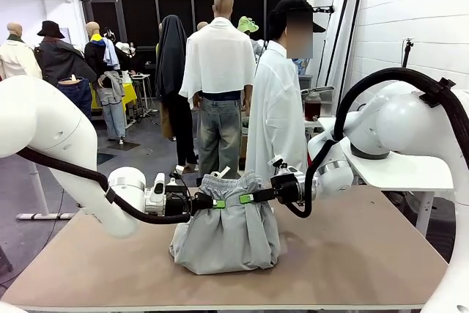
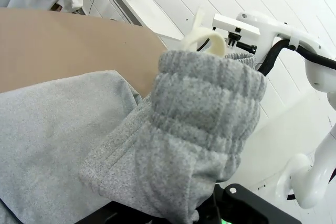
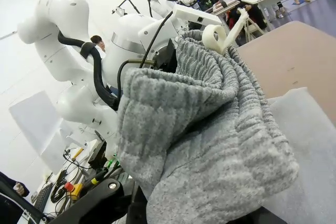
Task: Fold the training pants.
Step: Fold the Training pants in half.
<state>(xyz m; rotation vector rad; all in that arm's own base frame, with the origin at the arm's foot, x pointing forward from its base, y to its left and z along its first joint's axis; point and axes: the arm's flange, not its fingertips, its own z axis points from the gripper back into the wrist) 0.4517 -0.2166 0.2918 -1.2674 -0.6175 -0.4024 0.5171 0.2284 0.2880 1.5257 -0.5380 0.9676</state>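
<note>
The left gripper (image 1: 208, 202) is clenched on the left end of the gathered waistband (image 1: 229, 182) of the training pants (image 1: 227, 236); the right gripper (image 1: 250, 198) pinches the right end in the same way; both hold the band level above the table (image 1: 366, 262), near its middle, just in front of the person (image 1: 277, 119). In the left wrist view the ribbed elastic bunches up over the fingers, a pale drawstring loop (image 2: 205, 40) poking above it; the right wrist view shows the same bunched band and loop; the rest of the grey cloth hangs down and pools on the brown tabletop in a rounded heap. As a judgement, folding is underway but not finished; the raised waist end has yet to be laid over and flattened.
</note>
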